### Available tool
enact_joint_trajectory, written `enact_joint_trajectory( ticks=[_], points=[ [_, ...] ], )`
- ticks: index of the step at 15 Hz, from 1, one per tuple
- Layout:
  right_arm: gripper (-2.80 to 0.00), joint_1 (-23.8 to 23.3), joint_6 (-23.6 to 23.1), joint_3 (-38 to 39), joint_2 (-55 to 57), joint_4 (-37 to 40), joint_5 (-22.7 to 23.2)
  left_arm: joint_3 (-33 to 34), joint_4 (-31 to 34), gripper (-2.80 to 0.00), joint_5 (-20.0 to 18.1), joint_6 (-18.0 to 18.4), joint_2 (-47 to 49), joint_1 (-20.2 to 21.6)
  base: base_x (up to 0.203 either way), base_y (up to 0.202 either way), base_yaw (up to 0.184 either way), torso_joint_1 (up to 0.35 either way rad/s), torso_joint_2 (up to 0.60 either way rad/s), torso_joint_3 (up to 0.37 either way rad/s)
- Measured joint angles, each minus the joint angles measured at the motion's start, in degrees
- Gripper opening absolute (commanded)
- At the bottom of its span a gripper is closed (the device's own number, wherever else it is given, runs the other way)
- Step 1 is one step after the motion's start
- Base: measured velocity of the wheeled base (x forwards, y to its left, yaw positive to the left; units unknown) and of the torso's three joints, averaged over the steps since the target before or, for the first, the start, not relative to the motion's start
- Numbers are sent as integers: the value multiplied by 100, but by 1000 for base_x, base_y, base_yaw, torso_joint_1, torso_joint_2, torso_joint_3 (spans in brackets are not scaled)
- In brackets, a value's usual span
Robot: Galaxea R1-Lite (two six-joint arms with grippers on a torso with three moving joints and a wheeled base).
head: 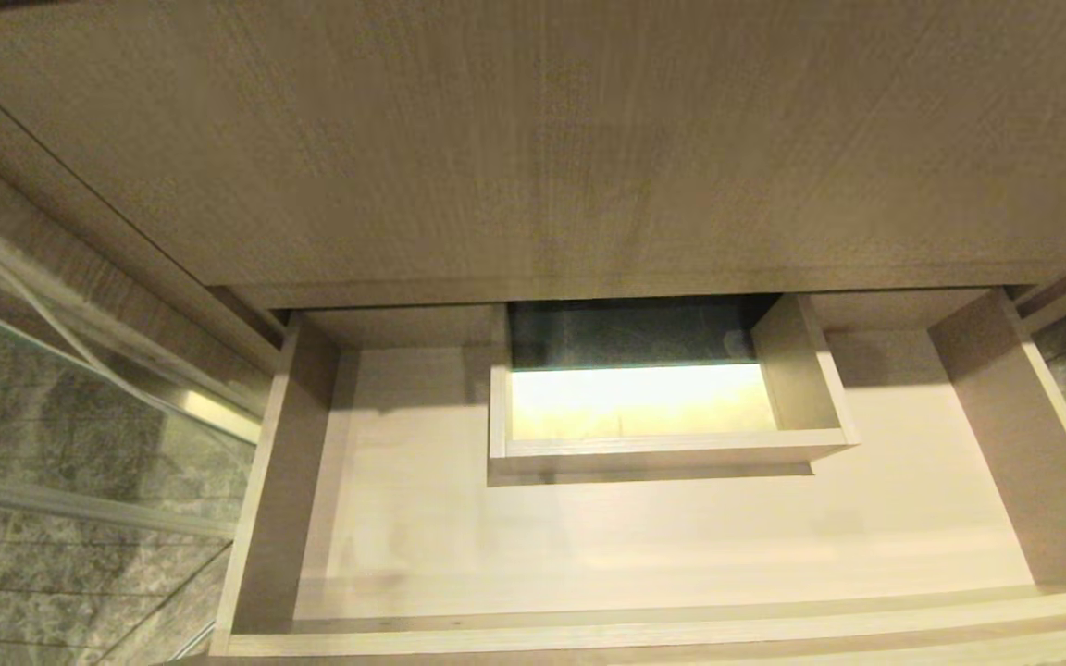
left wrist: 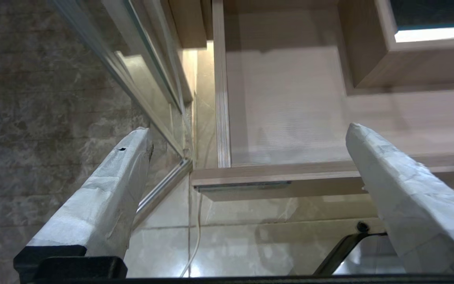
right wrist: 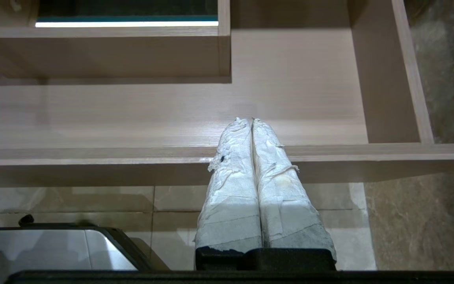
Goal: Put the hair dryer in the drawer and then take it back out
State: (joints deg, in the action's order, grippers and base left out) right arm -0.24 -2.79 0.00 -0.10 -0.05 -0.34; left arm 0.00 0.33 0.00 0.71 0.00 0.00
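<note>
The drawer [head: 644,546] is standing pulled out below me, its pale floor showing around a boxed cut-out [head: 663,444] at the far middle. The hair dryer is appearing in none of my views. My left jaws [left wrist: 246,136] are hanging wide apart and holding nothing, near the drawer's left front corner. My right jaws [right wrist: 252,123] are pressing together, empty, over the front rail.

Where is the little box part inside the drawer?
In the head view, the boxed cut-out sits at the middle back of the open drawer, just under the wood-grain panel.
</note>
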Motion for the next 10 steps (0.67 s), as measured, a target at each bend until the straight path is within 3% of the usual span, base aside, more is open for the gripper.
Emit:
enact_joint_trajectory(
  ticks=[3, 7, 10],
  points=[
    [-280, -2, -29, 0, 0, -4, 7, -2, -11, 0, -2, -13, 0, 0, 3, -4, 69, 122, -290, -175],
    [-280, -5, -10, 0, 0, -5, 4, 0, -6, 0, -3, -19, 0, 0, 1, -5, 109, 25, -44, -30],
    [-280, -2, -1, 0, 0, -5, -1, 0, -8, 0, -2, -18, 0, 0, 0, 0, 0, 0, 0, 0]
  ],
)
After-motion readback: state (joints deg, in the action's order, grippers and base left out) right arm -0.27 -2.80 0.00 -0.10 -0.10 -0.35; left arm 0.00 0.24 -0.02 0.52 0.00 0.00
